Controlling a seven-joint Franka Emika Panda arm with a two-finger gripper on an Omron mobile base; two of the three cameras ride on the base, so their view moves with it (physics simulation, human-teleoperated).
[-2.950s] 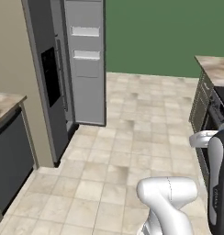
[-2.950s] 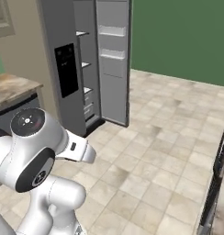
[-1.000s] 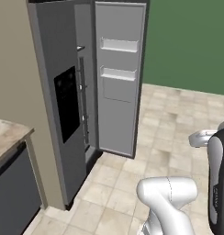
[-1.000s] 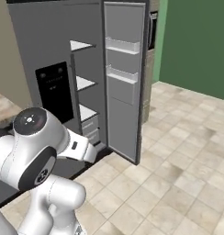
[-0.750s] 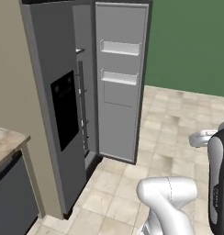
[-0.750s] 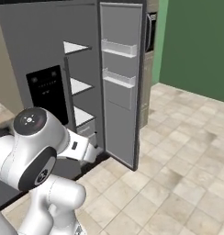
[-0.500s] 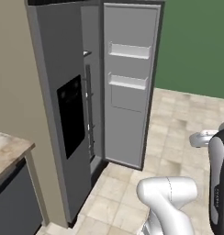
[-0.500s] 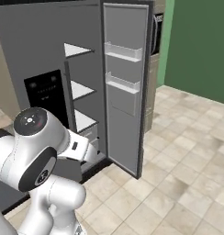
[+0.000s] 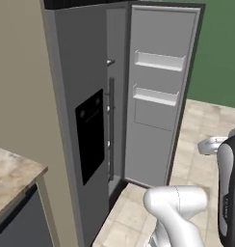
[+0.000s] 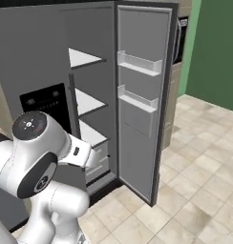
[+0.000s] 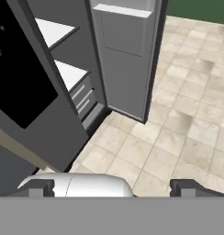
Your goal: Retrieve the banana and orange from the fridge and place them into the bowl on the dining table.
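The fridge [image 9: 73,72] stands close ahead, tall and grey, its left door shut with the black dispenser panel [image 9: 90,135] on it. Its right door [image 9: 158,96] is swung wide open, showing two white door bins. In the right base view the white shelves [image 10: 85,102] of the fridge [image 10: 37,57] look bare from this angle, with drawers low down. My gripper [image 11: 113,188] is open, its dark fingertips [image 11: 38,187] spread wide above the tiled floor in front of the fridge [image 11: 49,105]. The banana, the orange, the bowl and the dining table are out of view.
A marbled counter corner [image 9: 13,173] with a dark appliance front under it sits at the lower left. The open door [image 10: 137,95] juts out into the floor. Beige tiled floor [image 10: 199,190] gives free room to its right, before a green wall [image 10: 218,52].
The whole picture has shifted: the base has driven nearer to the fridge, which now looms larger with its inside more exposed. The gripper stays open.
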